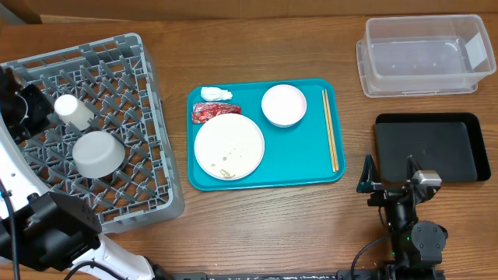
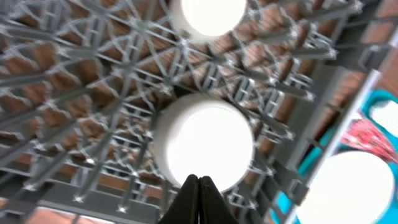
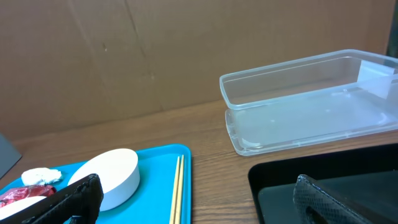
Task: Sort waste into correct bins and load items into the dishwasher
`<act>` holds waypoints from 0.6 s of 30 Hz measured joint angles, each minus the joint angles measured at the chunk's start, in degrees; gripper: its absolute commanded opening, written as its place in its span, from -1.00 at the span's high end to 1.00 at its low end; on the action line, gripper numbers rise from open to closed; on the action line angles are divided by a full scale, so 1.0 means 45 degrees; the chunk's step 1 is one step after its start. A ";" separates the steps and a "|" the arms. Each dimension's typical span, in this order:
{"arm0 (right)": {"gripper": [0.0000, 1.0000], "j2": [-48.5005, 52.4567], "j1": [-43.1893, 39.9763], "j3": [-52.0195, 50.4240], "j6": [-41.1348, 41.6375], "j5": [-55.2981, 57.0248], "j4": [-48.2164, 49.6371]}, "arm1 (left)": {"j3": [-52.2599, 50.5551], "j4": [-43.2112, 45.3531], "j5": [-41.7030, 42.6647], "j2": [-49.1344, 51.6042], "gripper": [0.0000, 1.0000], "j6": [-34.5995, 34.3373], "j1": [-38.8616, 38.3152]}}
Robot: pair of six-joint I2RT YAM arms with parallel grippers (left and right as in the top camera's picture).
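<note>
Overhead: wood-grain table (image 1: 257, 233), brown, with a visible plank seam.
- Grey dish rack (image 1: 144, 117) sits at the left edge. Inside it, a white cup (image 1: 74, 111) lies on its side and a white bowl (image 1: 99, 152) sits upside down just beside it.
- Left arm (image 1: 12, 175) is over the rack's left side.
- Teal tray (image 1: 311, 167) is mid-table. It holds the plate (image 1: 229, 144) with rice scraps (image 1: 226, 169), the white bowl (image 1: 284, 105), chopsticks (image 1: 331, 128) along the right rim, and a tissue (image 1: 215, 94) touching the red wrapper (image 1: 214, 112) at top left.
- Clear tub (image 1: 424, 56) is top right, with the black tray (image 1: 432, 146) right below it.
- Right gripper (image 1: 389, 173) is at the black tray's near-left corner, fingers spread, holding nothing.

Left wrist: left gripper (image 2: 198, 190) has its fingers pressed together with nothing between them. It hangs above the upturned bowl. The cup is at the top of the frame, and the wood shows through the rack lattice. Teal tray edge, wrapper and plate are at the right, blurred.

Right wrist: both fingers sit wide apart at the bottom corners. The black tray is right under the right finger, with the tub beyond it. White bowl, chopsticks, tissue and wrapper are on the teal tray at the left. Plain brown board (image 3: 155, 50) backs the table.
</note>
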 measured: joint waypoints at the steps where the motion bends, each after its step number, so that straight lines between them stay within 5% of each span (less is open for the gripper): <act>1: -0.99 0.0000 0.0000 0.0000 0.0005 0.0000 0.0000 | -0.0053 0.0005 0.0112 0.0000 0.92 0.0005 -0.0039; 18: -0.99 0.0000 0.0000 0.0000 0.0000 -0.0005 0.0010 | -0.5804 0.2540 0.0267 0.0010 0.92 0.0039 -0.1481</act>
